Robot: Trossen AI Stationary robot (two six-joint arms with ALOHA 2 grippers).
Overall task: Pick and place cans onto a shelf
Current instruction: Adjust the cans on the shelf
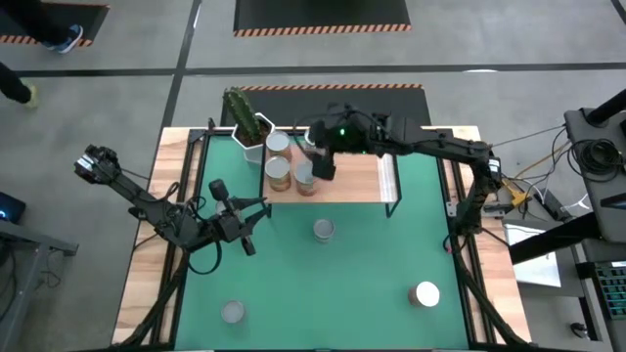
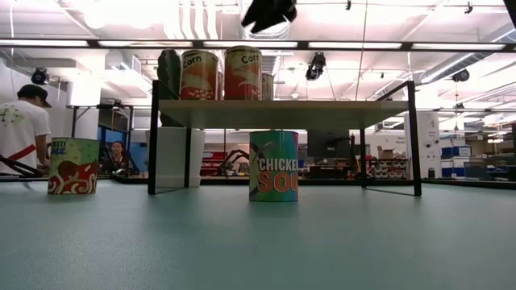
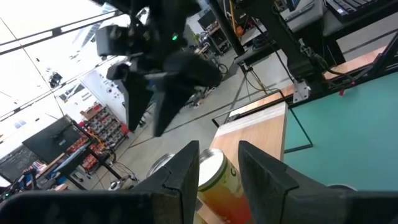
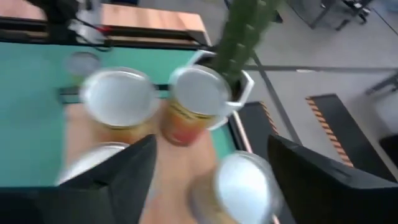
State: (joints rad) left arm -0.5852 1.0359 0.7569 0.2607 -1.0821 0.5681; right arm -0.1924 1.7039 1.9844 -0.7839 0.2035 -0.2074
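Note:
The light-wood shelf stands at the far side of the green mat. Several cans stand on its left part. My right gripper hovers above them, open and empty, fingers slanting down; it also shows at the top of the low view. Four more cans stand upright on the mat: one in the middle, one near left, one near right and one at the left, partly hidden under my left gripper. My left gripper is open and empty over the mat's left part, pointing toward the shelf.
A cactus in a white hexagonal pot stands at the shelf's far left corner, next to the cans. A black frame edges the mat. A person stands beyond the table in the low view.

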